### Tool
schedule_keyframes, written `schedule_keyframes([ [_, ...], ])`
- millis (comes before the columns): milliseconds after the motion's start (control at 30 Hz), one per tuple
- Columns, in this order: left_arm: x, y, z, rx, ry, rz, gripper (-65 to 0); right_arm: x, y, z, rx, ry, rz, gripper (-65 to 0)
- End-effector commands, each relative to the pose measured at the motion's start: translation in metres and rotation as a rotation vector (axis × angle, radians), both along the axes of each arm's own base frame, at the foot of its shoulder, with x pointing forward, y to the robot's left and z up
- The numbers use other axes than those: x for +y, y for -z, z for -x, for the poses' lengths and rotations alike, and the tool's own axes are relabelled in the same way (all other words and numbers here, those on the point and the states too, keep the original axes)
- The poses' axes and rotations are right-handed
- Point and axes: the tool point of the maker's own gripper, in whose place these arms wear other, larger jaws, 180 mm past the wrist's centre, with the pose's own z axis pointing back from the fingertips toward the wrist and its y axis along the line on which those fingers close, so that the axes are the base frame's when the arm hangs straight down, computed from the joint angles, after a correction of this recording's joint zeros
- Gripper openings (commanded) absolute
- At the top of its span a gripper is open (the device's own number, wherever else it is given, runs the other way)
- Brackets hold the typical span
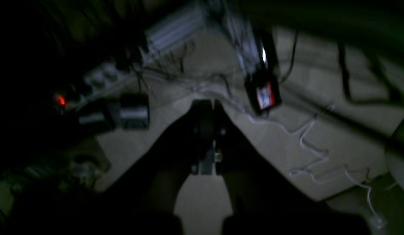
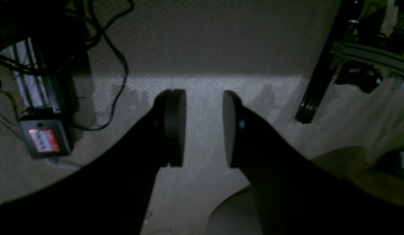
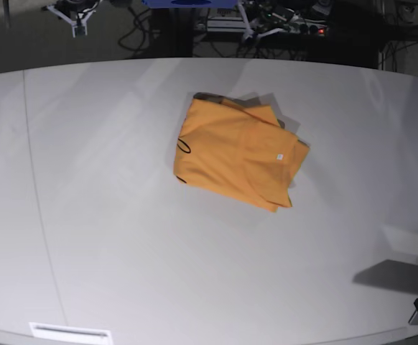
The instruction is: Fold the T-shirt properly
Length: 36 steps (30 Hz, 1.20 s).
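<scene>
Base view showed the T-shirt [image 3: 236,152] lying on the pale worktop [image 3: 108,237], a bit past the middle and toward the far side. It was orange-yellow and folded into a small, slightly tilted bundle. Its near edge was fairly straight, and its right end looked bumpy, with layers on top of each other. A small white tag [image 3: 281,157] sat on top near the right end. A thin dark loop [image 3: 184,146] stuck out at the left edge. No arm reached over the worktop in this view.

Left wrist view was very dark and blurry. The left pincer [image 1: 206,137] was clenched tight, with its two black fingers pressed together and nothing between them. Below it lay a pale floor [image 1: 319,137] with white cables [image 1: 306,143], a power strip [image 1: 100,78] with a red light, and a small black box with a red label [image 1: 263,94].

Right wrist view showed the right pincer [image 2: 204,127] released, with a clear gap between its two flat black pads [image 2: 174,127] and nothing held. Pale carpet [image 2: 205,49] lay below, with black cables [image 2: 117,65] and a box with a red label [image 2: 45,142] on the left.
</scene>
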Motion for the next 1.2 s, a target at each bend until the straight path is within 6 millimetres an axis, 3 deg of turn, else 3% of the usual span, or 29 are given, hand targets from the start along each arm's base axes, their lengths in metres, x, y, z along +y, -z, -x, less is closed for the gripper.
schedule_keyframes([
  [0,0.001,0.000,0.019,0.041,0.009,0.001,-65.0,0.000,0.000,0.005,0.002,-0.007,-0.006,-46.3],
  [1167,-0.011,0.000,0.014,0.035,0.008,0.020,-65.0,0.002,0.000,-0.002,-0.012,-0.007,-0.015,-46.1],
])
